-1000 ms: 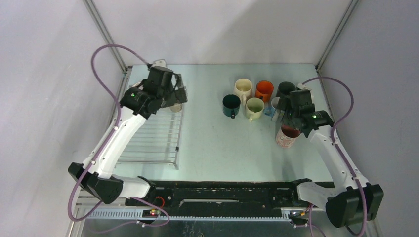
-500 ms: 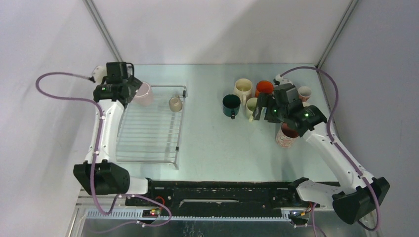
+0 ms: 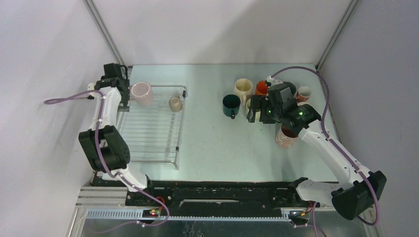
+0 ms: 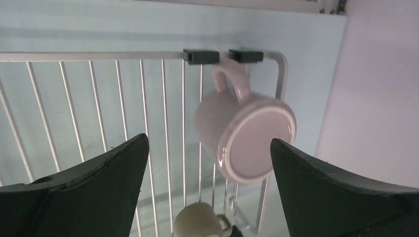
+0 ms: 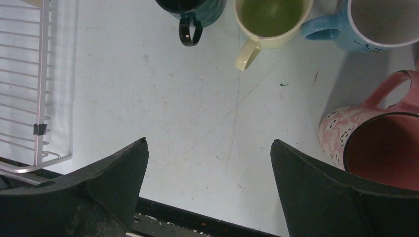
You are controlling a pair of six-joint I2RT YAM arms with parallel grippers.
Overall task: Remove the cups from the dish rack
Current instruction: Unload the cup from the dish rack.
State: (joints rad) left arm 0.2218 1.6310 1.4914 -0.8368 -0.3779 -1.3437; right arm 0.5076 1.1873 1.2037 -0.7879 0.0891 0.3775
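Top external view: the dish rack (image 3: pixel 148 143) lies on the left of the table (image 3: pixel 212 148). A pink cup (image 3: pixel 142 93) stands upside down at the rack's far-left corner, and a small beige cup (image 3: pixel 174 103) sits by the far-right rim. The left gripper (image 4: pixel 208 143) is spread wide just short of the pink cup, not touching it. The right gripper (image 5: pixel 208 143), also spread and empty, hangs over the table beside a dark green cup (image 5: pixel 195 10) and a speckled pink cup (image 5: pixel 365 138).

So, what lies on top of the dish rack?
Two cups: a pink mug upside down at the far left corner and a beige cup by the far rim. The left arm covers the left edge of the dish rack, so that strip is hidden.
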